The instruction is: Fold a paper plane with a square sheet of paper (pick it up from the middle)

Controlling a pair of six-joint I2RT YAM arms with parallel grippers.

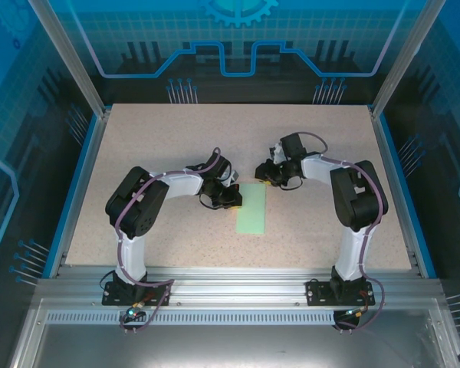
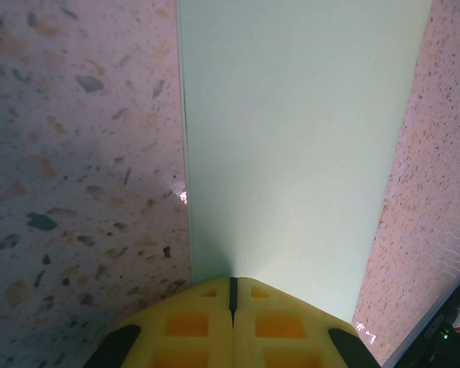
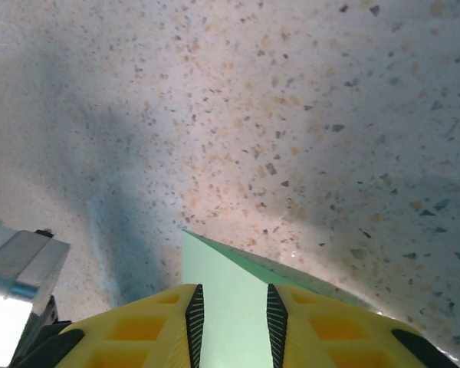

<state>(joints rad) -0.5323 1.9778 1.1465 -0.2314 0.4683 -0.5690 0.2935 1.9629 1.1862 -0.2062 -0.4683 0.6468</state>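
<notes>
— Speckled, matte tabletop (image 1: 138,153) inside blue-panelled walls, with the square sheet of paper (image 1: 251,208) lying near its middle as a long narrow strip. Folded once?
— Likely doubled lengthwise. It is thin, pale mint and smooth, with sharp straight edges. The nose folds look to be the step in hand.
— And the left gripper (image 2: 232,282)?
— Its yellow fingers are pressed together at the strip's left edge, about midway along it, seemingly pinning it. Whether paper is caught between them cannot be told.
— The right gripper (image 3: 231,295)?
— Spread a little at the strip's far end, a paper corner showing in the gap. Next it should close on that corner and carry it over diagonally, the left one holding the strip down.
</notes>
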